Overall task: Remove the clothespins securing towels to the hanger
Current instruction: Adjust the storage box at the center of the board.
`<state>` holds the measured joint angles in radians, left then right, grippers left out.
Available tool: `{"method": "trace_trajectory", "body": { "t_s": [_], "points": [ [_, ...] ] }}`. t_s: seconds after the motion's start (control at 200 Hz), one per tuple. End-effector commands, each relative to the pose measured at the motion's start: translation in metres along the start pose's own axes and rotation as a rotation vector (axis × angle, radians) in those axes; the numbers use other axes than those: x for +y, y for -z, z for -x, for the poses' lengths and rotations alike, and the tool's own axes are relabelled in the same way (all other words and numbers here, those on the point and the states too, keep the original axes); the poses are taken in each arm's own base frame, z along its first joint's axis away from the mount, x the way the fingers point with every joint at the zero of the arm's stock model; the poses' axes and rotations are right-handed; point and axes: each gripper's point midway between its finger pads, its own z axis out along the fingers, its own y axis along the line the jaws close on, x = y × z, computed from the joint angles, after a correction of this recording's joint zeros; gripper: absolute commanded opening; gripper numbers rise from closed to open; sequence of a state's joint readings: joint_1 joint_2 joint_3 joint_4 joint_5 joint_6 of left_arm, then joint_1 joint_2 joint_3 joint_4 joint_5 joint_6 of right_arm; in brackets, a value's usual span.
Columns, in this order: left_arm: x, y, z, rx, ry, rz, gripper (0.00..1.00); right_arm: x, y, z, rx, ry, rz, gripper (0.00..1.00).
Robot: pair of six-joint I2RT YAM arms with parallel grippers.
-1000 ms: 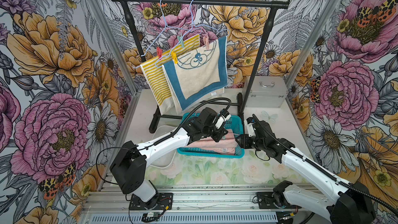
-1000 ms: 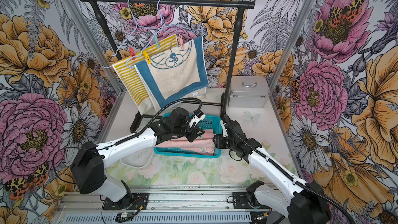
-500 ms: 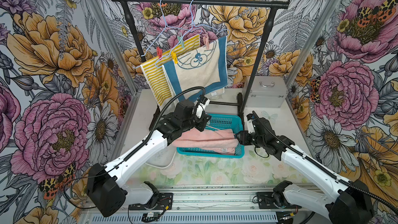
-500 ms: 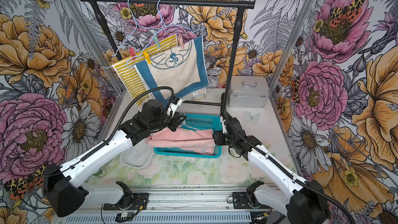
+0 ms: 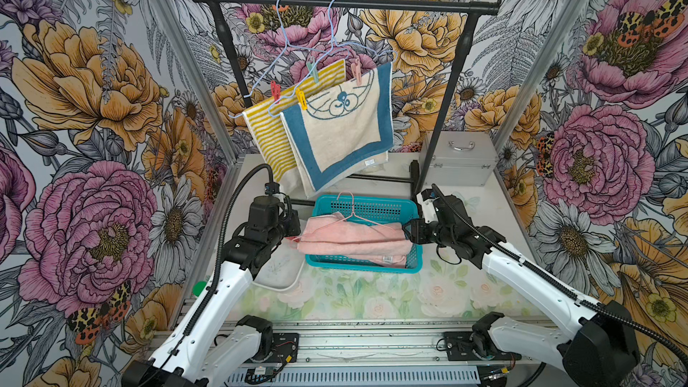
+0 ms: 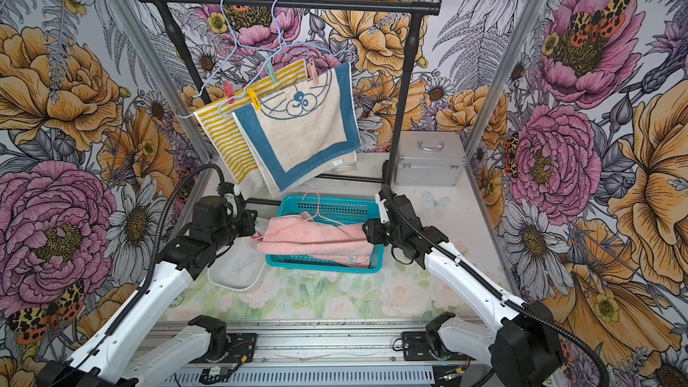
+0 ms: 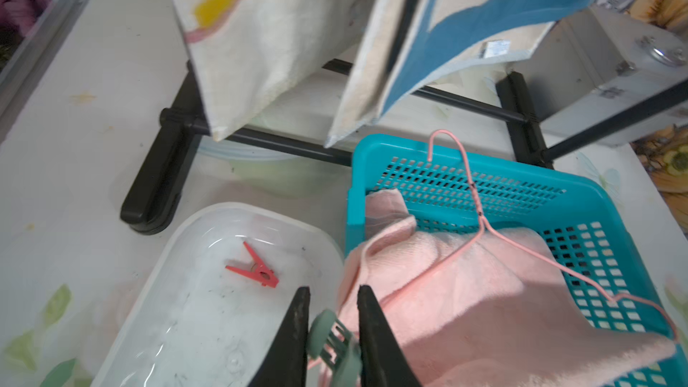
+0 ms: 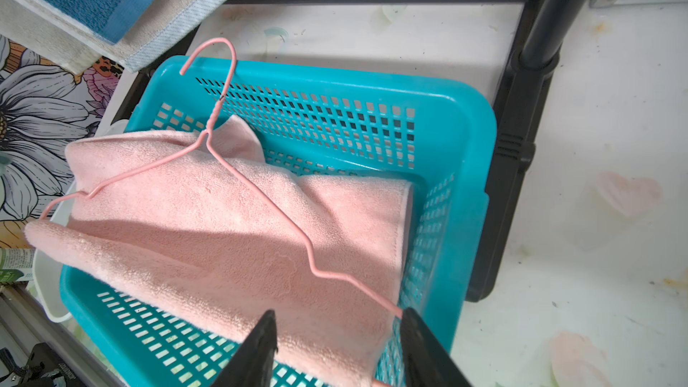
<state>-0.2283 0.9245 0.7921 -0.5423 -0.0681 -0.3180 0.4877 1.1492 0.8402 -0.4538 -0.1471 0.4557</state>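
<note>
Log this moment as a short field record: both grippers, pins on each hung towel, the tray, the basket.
left gripper: shut on a mint clothespin
right gripper: jaws apart astride pink towel, grip unclear
striped towel: red pin, mint pin clipped on
blue-bordered towel: yellow pin, pale pink pin clipped on
white tray: one red clothespin
teal basket: pink towel, pink hanger on top

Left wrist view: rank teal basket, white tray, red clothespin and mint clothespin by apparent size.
1. teal basket
2. white tray
3. red clothespin and mint clothespin: unranked; the mint one is nearer the camera, partly hidden in the left gripper.
</note>
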Motion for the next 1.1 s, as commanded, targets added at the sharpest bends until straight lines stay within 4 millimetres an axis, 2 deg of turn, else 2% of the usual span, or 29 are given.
{"method": "trace_trajectory", "body": {
  "t_s": [0.0,0.155,0.42,0.901,1.096],
  "points": [
    [0.034,0.0,-0.009,0.006,0.115,0.113,0.0,0.014,0.004,0.016,-0.038,0.029,0.041,0.54],
    [0.062,-0.012,-0.024,0.054,0.231,0.186,0.0,0.016,0.007,0.018,-0.045,0.035,0.05,0.54],
    [0.07,-0.044,-0.044,0.163,0.286,0.252,0.0,0.017,0.005,0.017,-0.041,0.032,0.056,0.54],
    [0.045,-0.116,-0.054,0.255,0.276,0.219,0.0,0.02,0.004,0.017,-0.039,0.037,0.061,0.54],
    [0.04,-0.134,-0.037,0.215,0.278,0.202,0.0,0.021,0.002,0.017,-0.035,0.04,0.06,0.54]
  ]
}}
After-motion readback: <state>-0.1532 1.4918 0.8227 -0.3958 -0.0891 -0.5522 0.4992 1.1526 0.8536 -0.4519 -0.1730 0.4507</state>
